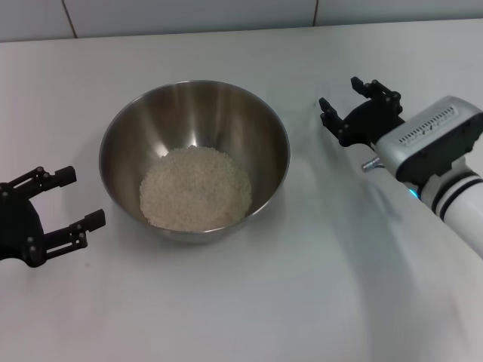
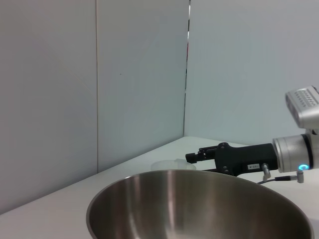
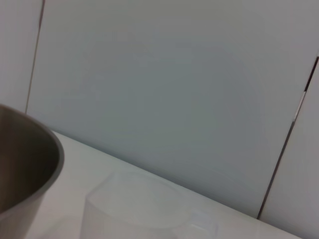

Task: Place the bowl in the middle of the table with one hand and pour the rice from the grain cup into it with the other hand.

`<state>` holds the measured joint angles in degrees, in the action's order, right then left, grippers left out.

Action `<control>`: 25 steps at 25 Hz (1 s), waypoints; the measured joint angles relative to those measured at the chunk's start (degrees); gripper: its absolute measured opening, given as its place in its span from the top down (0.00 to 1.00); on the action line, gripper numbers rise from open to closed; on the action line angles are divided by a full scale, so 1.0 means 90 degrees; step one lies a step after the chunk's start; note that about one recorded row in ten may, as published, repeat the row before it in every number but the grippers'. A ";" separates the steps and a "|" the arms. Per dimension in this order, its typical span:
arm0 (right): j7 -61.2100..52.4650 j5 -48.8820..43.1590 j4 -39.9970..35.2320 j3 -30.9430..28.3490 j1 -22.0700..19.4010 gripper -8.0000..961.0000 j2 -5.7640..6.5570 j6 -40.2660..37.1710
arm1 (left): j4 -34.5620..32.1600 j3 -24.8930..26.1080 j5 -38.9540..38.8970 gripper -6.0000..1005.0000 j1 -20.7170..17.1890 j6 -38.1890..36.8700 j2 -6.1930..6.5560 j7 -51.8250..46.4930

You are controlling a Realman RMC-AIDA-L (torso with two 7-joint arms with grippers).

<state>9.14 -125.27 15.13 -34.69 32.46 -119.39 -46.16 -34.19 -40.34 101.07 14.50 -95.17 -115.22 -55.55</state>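
On the table [image 1: 241, 317] the bowl [image 1: 124, 132] holds the rice [image 1: 195, 188] (pour apparently done), left gripper [image 1: 72, 197] spread wide and right gripper [image 1: 347, 104] part open, both holding nothing.

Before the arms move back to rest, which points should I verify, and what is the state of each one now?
1. Rice is in the bowl: ok, a pale heap lies on its bottom.
2. Bowl near the middle of the table: ok.
3. Left gripper apart from the bowl: ok, jaws open, a gap to its wall.
4. Right gripper holds nothing: ok, jaws open.
5. Grain cup stands on the table beside the bowl: ok; fully empty: cannot tell.
6. No grains spilled on the table: ok in the head view.
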 joint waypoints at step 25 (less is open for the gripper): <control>-0.4418 -0.3045 -0.2118 0.0321 -0.0646 0.36 0.0474 -0.4370 | 0.0000 0.0050 0.0000 0.19 -0.0048 0.0032 -0.0010 -0.0005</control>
<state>-30.63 -152.68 -3.93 -31.80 26.64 -115.13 -85.49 -34.19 -39.90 101.07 14.07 -94.88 -115.31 -55.59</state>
